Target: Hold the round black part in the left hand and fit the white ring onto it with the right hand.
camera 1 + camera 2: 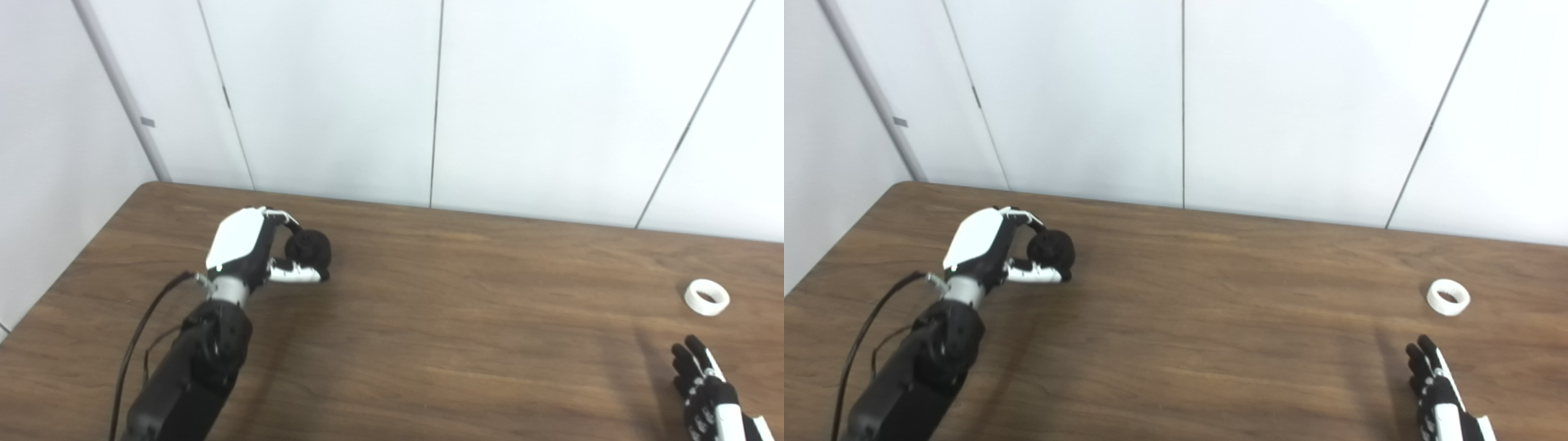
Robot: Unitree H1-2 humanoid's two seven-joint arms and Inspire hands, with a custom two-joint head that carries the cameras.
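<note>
Black part in L hand, white ring untouched on table

Wood-grain table fills my view, w/ plain white wall panels behind it. My left hand sits over the far-left part of the top, fingers curled over the round black part from above and thumb under it, so the hand is clamped on the part. Can't tell if the part is lifted clear of the wood or resting on it; a soft shadow lies just under and right of it. Black forearm runs back to the bottom-left edge, w/ a thin black cable looping beside the wrist.

White ring lies flat on the table far to the right, hole up, well apart from the black part. My right hand comes in at the bottom-right corner, near the ring but on the near side of it, not touching. Fingers are extended and spread, pointing away from me toward the wall, holding nothing. Only the fingers and part of the back of that hand are in frame; rest is cut off by the edge
</note>
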